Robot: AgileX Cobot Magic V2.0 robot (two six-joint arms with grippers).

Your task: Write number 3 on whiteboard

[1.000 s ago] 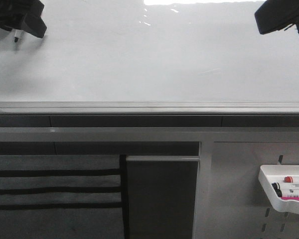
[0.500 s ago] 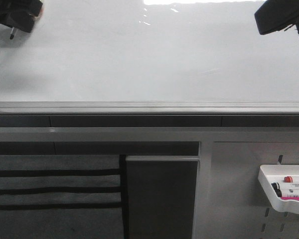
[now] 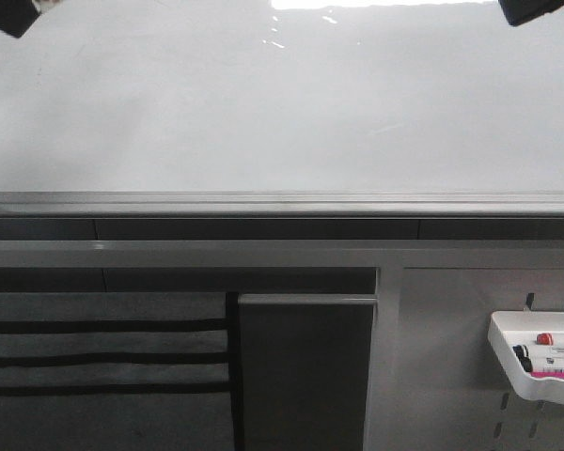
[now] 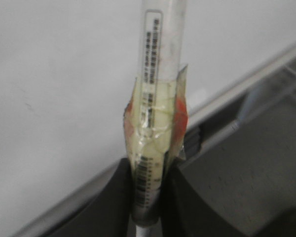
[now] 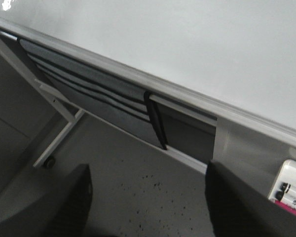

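While both arms are sitting at the upper corners of the front view, the scene is reading as follows.
Whiteboard (image 3: 282,113): lying flat and glossy, catching glare along its far edge; no drawn digit is showing on it in any view.
Left gripper (image 4: 147,197): clamping a taped marker (image 4: 158,98) between its dark fingers (image 4: 119,197), the barrel pointing out over the board.
Right gripper (image 5: 148,197): standing spread wide, gripping nothing, its fingers (image 5: 69,202) well apart.
White tray (image 3: 508,362): hanging on the grey pegboard (image 3: 451,376), carrying spare markers (image 3: 550,355).
Grey fabric pockets (image 3: 103,366): hanging below the frame edge.
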